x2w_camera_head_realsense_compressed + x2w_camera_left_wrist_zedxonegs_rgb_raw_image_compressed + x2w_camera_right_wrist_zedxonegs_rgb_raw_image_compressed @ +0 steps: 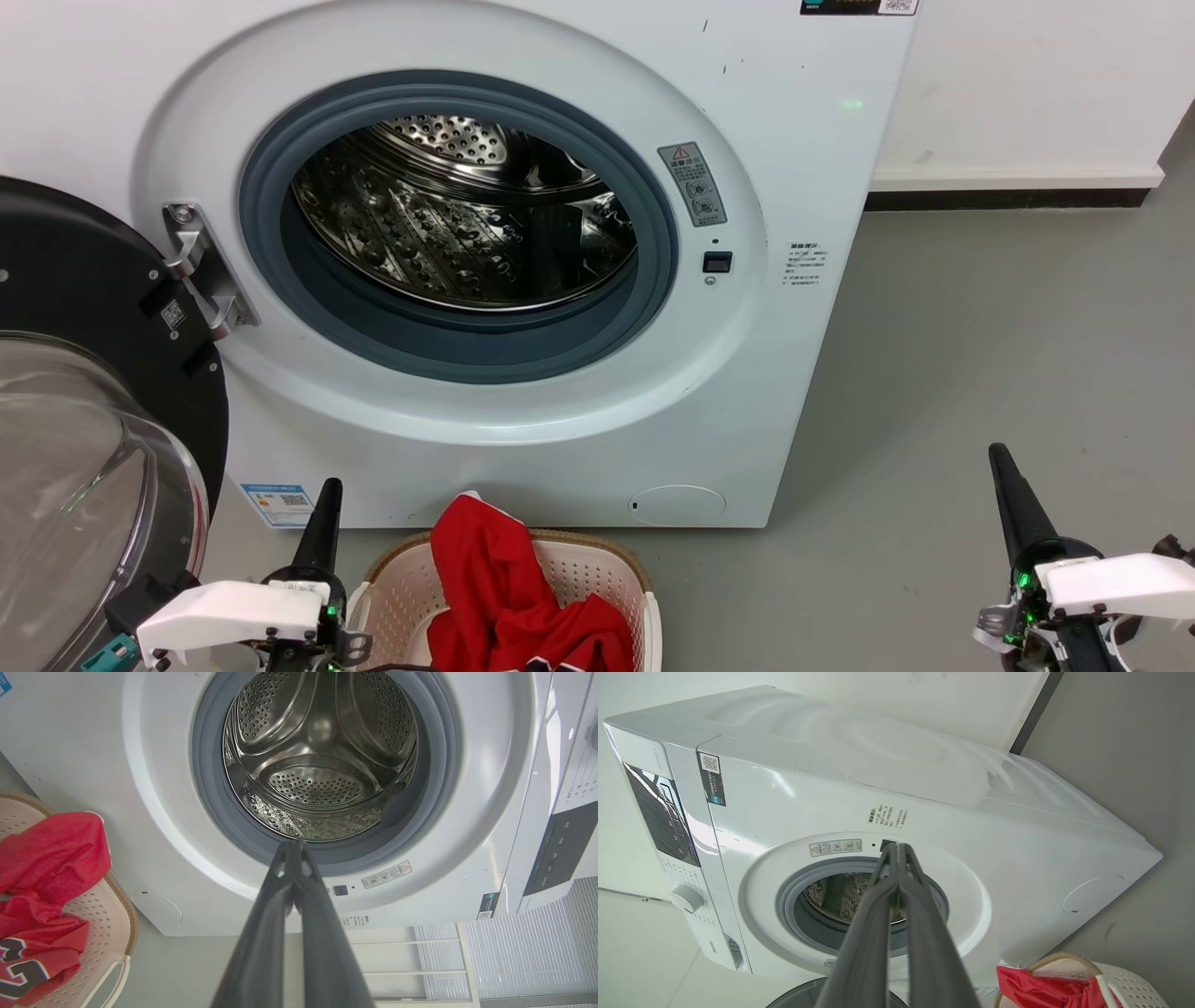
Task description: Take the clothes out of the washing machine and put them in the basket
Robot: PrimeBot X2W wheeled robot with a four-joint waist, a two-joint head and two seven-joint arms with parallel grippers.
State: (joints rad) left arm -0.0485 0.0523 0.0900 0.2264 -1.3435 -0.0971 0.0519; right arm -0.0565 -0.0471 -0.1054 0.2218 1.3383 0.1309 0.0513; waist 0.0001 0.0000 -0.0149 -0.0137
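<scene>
the left fingers (275, 900) are pressed together along their length, tips touching, with nothing between them. the right fingers (878, 905) are closed tip to tip in the same way and are just as bare.

the red jerseys (504, 579) lie heaped in the laundry basket (597, 551), just to the right of the left fingers and well to the left of the right fingers. one fold rises over the basket's far brown rim, on the side toward the washing machine. in the left wrist view a patch of black-and-white lettering shows on the fabric nearest the camera. the cream basket stands on the grey floor (980, 327), close against the foot of the washing machine (560, 448).

beyond both sets of fingertips the washer's grey-rimmed porthole (448, 345) faces the robot, and the perforated steel drum (467, 233) shines inside it. the left fingers point at the porthole's lower edge. the right fingers point at the small black latch slot beside it. the black-framed glass door (75, 485) is swung wide on its metal hinge (201, 266), left of the left fingers.
</scene>
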